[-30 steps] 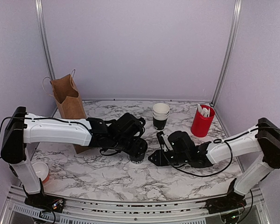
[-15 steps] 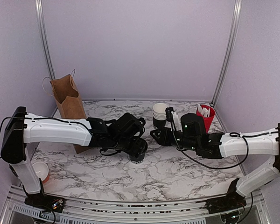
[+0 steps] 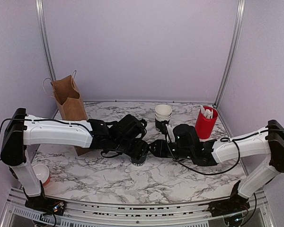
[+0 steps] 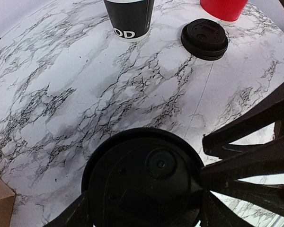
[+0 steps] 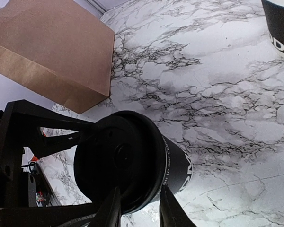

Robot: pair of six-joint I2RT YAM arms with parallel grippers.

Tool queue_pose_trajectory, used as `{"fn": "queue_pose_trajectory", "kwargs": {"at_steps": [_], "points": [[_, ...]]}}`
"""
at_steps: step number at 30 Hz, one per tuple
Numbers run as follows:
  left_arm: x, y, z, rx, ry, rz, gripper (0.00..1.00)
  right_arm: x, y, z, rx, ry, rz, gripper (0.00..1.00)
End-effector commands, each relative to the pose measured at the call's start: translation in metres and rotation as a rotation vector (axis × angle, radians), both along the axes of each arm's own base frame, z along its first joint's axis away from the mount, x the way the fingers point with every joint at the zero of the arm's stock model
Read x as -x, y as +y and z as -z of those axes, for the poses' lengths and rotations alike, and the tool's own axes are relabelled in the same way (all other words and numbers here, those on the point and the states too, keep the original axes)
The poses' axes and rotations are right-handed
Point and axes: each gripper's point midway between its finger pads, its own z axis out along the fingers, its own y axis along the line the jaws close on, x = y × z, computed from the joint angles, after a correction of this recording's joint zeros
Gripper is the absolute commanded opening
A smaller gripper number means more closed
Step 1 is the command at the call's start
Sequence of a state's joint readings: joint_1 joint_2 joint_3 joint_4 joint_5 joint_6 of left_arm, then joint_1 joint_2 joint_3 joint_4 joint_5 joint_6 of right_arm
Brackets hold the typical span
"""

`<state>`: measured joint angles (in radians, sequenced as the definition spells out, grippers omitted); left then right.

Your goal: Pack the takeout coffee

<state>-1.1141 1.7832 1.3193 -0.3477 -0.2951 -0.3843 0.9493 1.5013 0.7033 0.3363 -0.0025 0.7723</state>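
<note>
A: Where do we find the left claw point(image 4: 144, 203)?
B: Low over the bench point(image 3: 109, 177), its two black fingers clamped on either side of the takeout coffee point(image 5: 175, 165), which stands upright near the bench's middle.
A: And the right claw point(image 5: 139, 188)?
B: It meets the cup from the opposite side. Its fingers sit close together, slightly parted with nothing between them, their tips just at the side of the lid's rim.
A: How do we read the arms?
B: The left arm point(image 3: 57, 133) stretches rightward, nearly level; the right arm point(image 3: 236, 147) stretches leftward to meet it, forearm low over the bench.
A: What surrounds them?
B: Behind the claws we see a stack of nested cups point(image 3: 163, 115), and right of it a red cup point(image 3: 205, 125) holding white sticks point(image 3: 207, 112). A second lid point(image 4: 204, 39) lies flat near those two. The brown paper bag point(image 3: 68, 101) stands at the far left, apart from the coffee. A small dish point(image 3: 40, 172) sits by the near left edge.
A: The room?
B: Plain lilac walls point(image 3: 132, 47), with metal rails point(image 3: 233, 52) running up them.
A: Materials?
B: The bench is smooth, white with dark marble veins. The cup is matte black paper with white lettering; its lid is round black plastic with a small raised centre. The bag is creased brown paper with thin loop handles. The arms wear white shells over black joints.
</note>
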Motion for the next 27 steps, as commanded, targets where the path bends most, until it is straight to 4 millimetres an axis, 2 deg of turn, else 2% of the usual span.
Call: {"fn": "queue_pose_trajectory", "kwargs": {"at_steps": [1,3,6,12,16,20,23,27], "points": [[0.018,0.01,0.024,-0.064,0.084,0.03,0.75,-0.002,-0.016,-0.012,0.059,-0.006,0.009,0.28],[0.016,0.008,0.01,-0.04,0.062,0.03,0.76,-0.009,-0.014,-0.031,0.052,-0.043,0.01,0.3],[0.014,0.006,-0.01,-0.002,0.037,0.03,0.77,-0.018,-0.013,-0.048,0.066,-0.084,0.006,0.3],[0.01,0.009,-0.041,0.045,-0.006,0.018,0.84,-0.025,-0.016,-0.057,0.102,-0.114,-0.004,0.33],[0.01,0.014,-0.049,0.059,-0.016,0.001,0.87,-0.028,-0.016,-0.058,0.149,-0.127,-0.021,0.36],[0.002,0.028,-0.057,0.086,-0.023,-0.064,0.87,-0.03,-0.012,-0.069,0.174,-0.158,-0.047,0.38],[-0.004,0.042,-0.064,0.148,0.004,-0.11,0.86,-0.028,-0.001,-0.066,0.224,-0.17,-0.096,0.4],[-0.007,0.048,-0.079,0.277,0.059,-0.122,0.79,-0.024,0.015,-0.04,0.312,-0.148,-0.144,0.4]]}}
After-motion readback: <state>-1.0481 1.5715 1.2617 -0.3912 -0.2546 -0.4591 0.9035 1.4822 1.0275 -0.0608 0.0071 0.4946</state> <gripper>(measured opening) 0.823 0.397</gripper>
